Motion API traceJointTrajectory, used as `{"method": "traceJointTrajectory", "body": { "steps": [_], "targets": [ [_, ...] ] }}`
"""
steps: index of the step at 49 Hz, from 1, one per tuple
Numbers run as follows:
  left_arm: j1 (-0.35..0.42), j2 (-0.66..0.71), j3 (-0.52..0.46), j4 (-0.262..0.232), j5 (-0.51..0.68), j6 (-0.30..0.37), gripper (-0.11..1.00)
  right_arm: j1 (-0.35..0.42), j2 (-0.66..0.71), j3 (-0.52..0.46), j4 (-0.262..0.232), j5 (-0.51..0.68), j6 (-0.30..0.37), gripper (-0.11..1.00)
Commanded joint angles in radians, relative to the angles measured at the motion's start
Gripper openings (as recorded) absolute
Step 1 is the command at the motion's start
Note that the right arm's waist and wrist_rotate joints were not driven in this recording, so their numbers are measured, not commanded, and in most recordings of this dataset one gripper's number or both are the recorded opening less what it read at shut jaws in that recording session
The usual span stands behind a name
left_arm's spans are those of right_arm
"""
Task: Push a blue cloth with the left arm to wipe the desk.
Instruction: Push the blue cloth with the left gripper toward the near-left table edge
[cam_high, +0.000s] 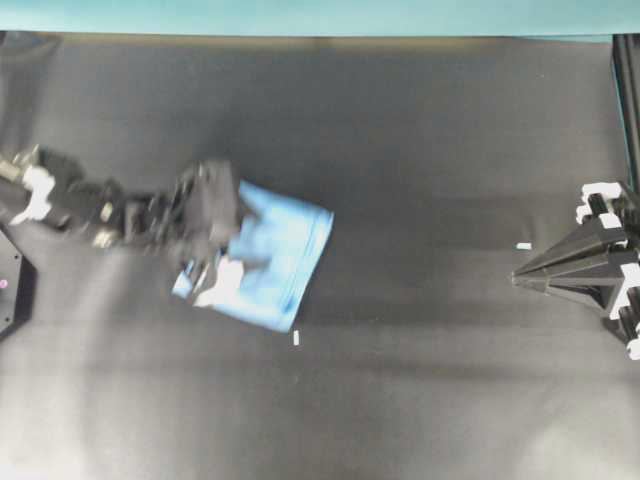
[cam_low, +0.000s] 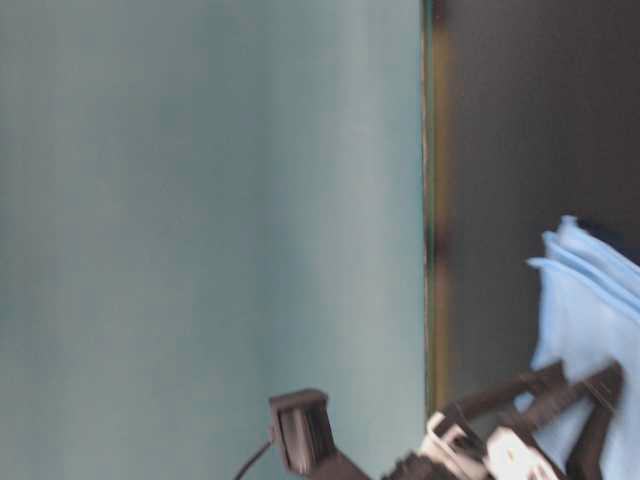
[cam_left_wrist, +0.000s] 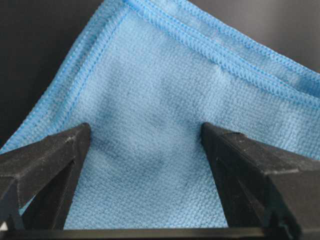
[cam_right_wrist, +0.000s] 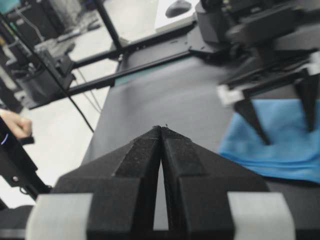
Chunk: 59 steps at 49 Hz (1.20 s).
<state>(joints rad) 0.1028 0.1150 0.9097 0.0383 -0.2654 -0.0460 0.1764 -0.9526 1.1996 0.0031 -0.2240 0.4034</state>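
The blue cloth (cam_high: 285, 250) lies flat on the black desk (cam_high: 430, 150), left of centre. The left arm reaches in from the left, and my left gripper (cam_high: 232, 268) sits over the cloth's left half. In the left wrist view the left gripper (cam_left_wrist: 145, 127) is open, with both fingertips (cam_left_wrist: 82, 135) resting on the cloth (cam_left_wrist: 150, 80) and nothing held between them. The cloth (cam_right_wrist: 282, 147) and the left gripper (cam_right_wrist: 286, 131) also show in the right wrist view. My right gripper (cam_high: 520, 275) is shut and empty at the desk's right side, far from the cloth.
A teal strip (cam_high: 300, 15) runs along the desk's far edge. Two tiny white specks lie on the desk, one below the cloth (cam_high: 296, 338) and one near the right gripper (cam_high: 523, 245). The table-level view shows the cloth (cam_low: 590, 320) beside a teal wall.
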Motion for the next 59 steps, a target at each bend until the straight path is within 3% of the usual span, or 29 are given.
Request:
{"method": "traceJointTrajectory", "body": {
  "steps": [1, 16, 36, 44, 59],
  "targets": [
    [-0.063, -0.032, 0.014, 0.003, 0.002, -0.005, 0.88, 0.0, 0.003, -0.006, 0.0, -0.006, 0.0, 0.0],
    [-0.207, -0.046, 0.061, 0.003, 0.055, -0.046, 0.88, 0.002, 0.003, -0.006, 0.0, -0.012, 0.0, 0.0],
    [-0.494, -0.078, 0.069, 0.003, 0.101, -0.071, 0.88, 0.002, 0.002, -0.006, 0.0, -0.025, 0.002, 0.0],
    [-0.541, -0.075, 0.061, 0.003, 0.1, -0.089, 0.88, 0.002, 0.003, -0.006, 0.0, -0.031, 0.002, 0.0],
    [-0.538, -0.087, 0.058, 0.005, 0.101, -0.083, 0.88, 0.002, 0.002, -0.006, 0.0, -0.028, 0.002, 0.0]
  ]
}}
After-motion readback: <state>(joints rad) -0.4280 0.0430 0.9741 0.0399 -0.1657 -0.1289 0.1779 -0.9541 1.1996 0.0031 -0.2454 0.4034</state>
